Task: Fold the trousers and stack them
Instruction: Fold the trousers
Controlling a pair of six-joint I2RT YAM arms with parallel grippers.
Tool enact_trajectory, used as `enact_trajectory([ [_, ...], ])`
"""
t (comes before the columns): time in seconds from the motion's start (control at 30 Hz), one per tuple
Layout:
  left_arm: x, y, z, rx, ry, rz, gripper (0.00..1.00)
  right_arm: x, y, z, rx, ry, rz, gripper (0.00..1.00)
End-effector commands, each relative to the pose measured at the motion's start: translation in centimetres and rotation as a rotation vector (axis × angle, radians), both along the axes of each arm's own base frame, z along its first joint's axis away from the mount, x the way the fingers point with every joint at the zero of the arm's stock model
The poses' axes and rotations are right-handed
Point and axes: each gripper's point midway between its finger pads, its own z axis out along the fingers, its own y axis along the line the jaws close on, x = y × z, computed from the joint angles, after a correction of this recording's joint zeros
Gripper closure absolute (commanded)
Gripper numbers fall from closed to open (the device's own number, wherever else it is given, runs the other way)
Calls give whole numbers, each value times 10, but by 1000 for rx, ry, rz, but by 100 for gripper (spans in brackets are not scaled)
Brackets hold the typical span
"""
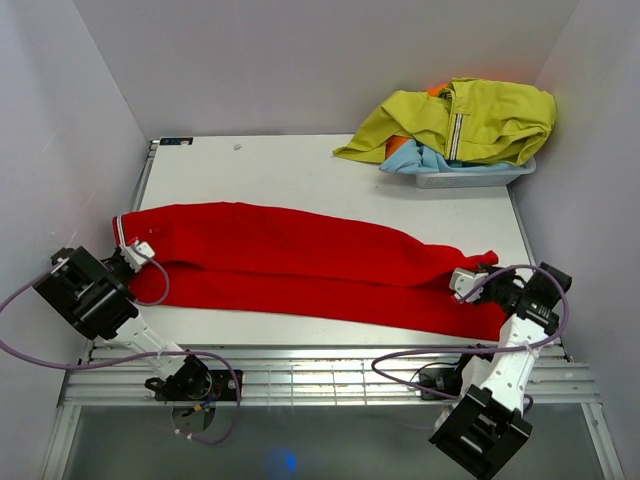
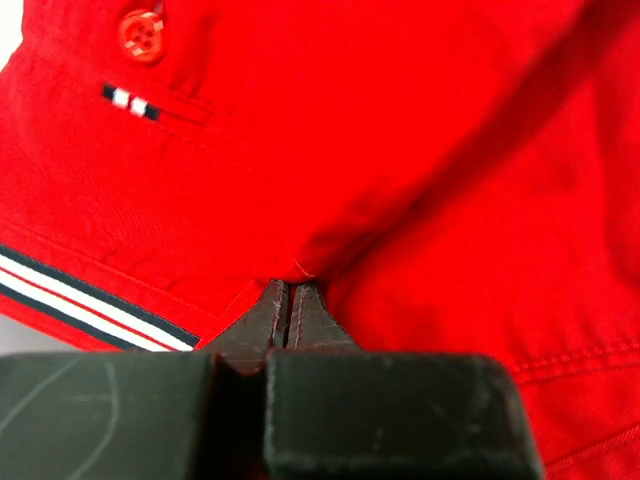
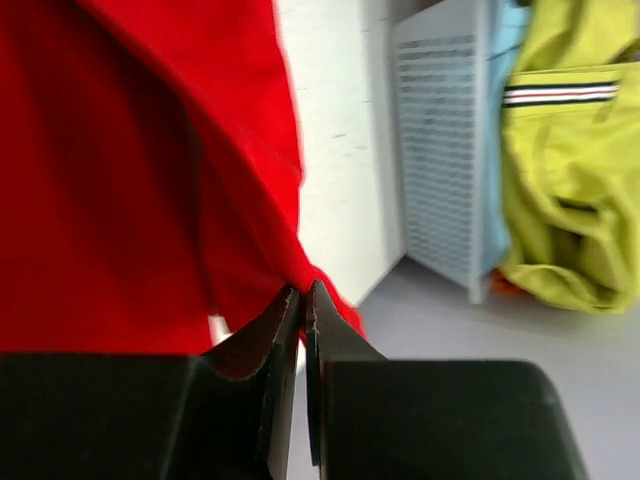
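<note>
Lying full-length across the table [image 1: 300, 170] with 2 legs side by side, the trousers [image 1: 300, 265] look barely begun, with folding and stacking left, while left gripper [image 1: 143, 253] and right gripper [image 1: 466, 284] each clamp an end.

Matt red cloth trousers [image 1: 300, 262] (smooth weave)

Robot lab test cell, not a home. White table [image 1: 300, 170] boxed in by bare grey panel walls [image 1: 320, 60] behind it and on both sides. Slotted aluminium rail [image 1: 330, 378] runs along its near edge, with my arm bases [image 1: 190, 385] bolted there. Purple cables [image 1: 420, 351] loop loose off that edge. Ribbed plastic bin [image 1: 470, 178] of garments sits at its far right corner.
</note>
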Motion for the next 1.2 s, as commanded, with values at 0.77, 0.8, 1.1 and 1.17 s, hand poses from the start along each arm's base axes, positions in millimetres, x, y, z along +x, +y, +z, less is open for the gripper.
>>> enact_trajectory([
  [0.77, 57, 7, 81, -50, 13, 41, 100, 52, -70, 15, -191, 49, 3, 92],
  [0.8, 61, 10, 99, -43, -10, 33, 100, 52, -70, 21, -186, 38, 2, 92],
  [1.1, 35, 28, 136, 55, -78, 9, 100, 16, -88, 46, -244, 13, 15, 92],
  [1.17, 17, 31, 120, 64, -41, 11, 100, 2, -97, 38, -254, 34, -1, 92],
])
